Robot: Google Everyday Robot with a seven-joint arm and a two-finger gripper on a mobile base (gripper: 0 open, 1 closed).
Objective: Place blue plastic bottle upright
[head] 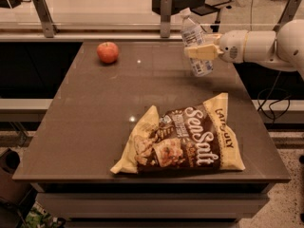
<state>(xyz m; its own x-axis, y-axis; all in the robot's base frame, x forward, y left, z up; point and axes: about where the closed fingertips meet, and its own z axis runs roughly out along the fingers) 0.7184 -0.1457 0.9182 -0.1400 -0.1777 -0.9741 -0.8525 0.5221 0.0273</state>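
Your gripper sits over the far right part of the table, reaching in from the right on the white arm. Its cream-coloured fingers are clamped around the middle of the blue plastic bottle, one showing across the front of the bottle's body. The bottle stands nearly upright in that grip, white cap on top and leaning a little to the left, base pointing down toward the tabletop. You cannot tell from this view whether the base touches the surface or hangs just above it.

The apple rests near the far left corner, well apart from the bottle. The chip bag (yellow and brown, "Sea Salt" in large white letters) lies flat on the near half of the table, toward the right — in front of the bottle and clear of it. The stretch of table between apple and bottle shows only a couple of light reflections.
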